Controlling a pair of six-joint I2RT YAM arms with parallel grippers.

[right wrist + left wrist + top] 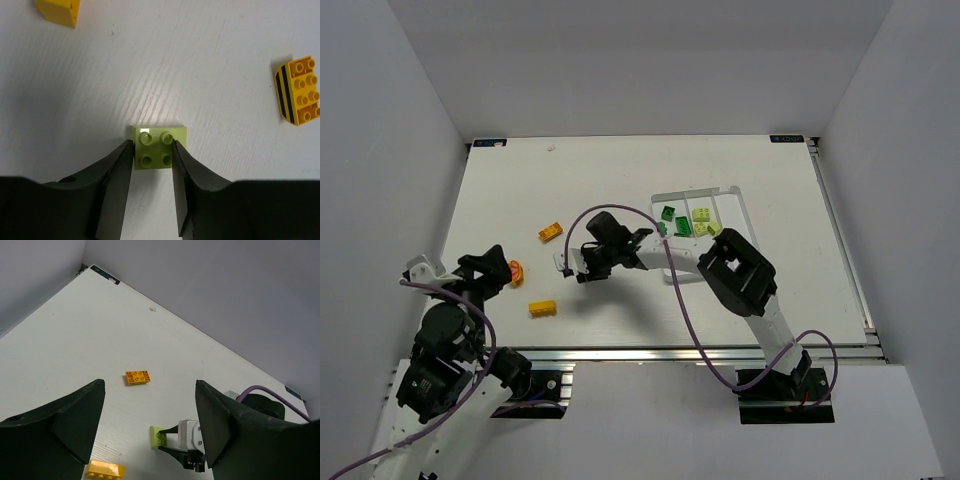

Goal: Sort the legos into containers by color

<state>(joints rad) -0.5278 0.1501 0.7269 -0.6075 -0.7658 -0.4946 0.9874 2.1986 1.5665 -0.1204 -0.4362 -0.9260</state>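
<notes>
My right gripper (570, 272) reaches left over the table and is opening at a pale yellow-green lego (157, 147), its fingers (117, 172) close to it. This shows in the left wrist view too, lego (159, 436) on the table. My left gripper (150, 385) is open and empty at the near left (492, 272). Orange-yellow legos lie loose: one farther back (550, 231), one nearer (542, 308), and a curved red-patterned one (516, 272) beside the left gripper. The white tray (740, 205) holds dark green legos (683, 226) and pale green legos (702, 215).
The table's side rail (840, 240) runs along the right and a metal rail (670, 352) along the near edge. White walls enclose the table on three sides. The right arm's purple cable (670, 290) loops over the table's middle.
</notes>
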